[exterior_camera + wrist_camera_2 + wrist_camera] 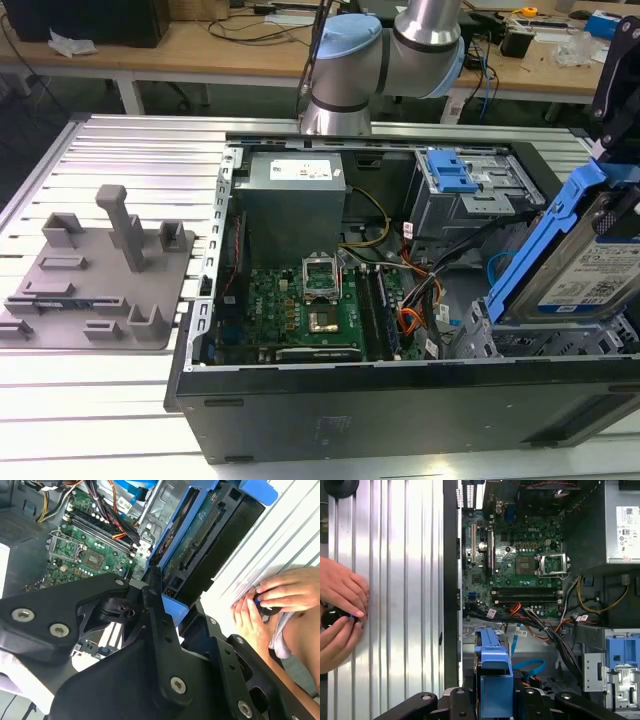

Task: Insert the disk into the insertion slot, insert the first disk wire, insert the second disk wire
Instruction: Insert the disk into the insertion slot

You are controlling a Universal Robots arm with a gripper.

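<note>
arm (385, 50): bent, reaching toward exterior view's right | claw (495, 705): clamped

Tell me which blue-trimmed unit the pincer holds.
The blue-framed disk, tilted at the exterior view's right; the blue-latched grey box sits mounted inside the case.

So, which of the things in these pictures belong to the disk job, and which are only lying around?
For the job:
the disk, held tilted in the gripper, jaws shut on it
the insertion slot, at the disk's lower end

Not part of it:
grey fixture plate
motherboard
blue-latched box
a person's hands
</note>
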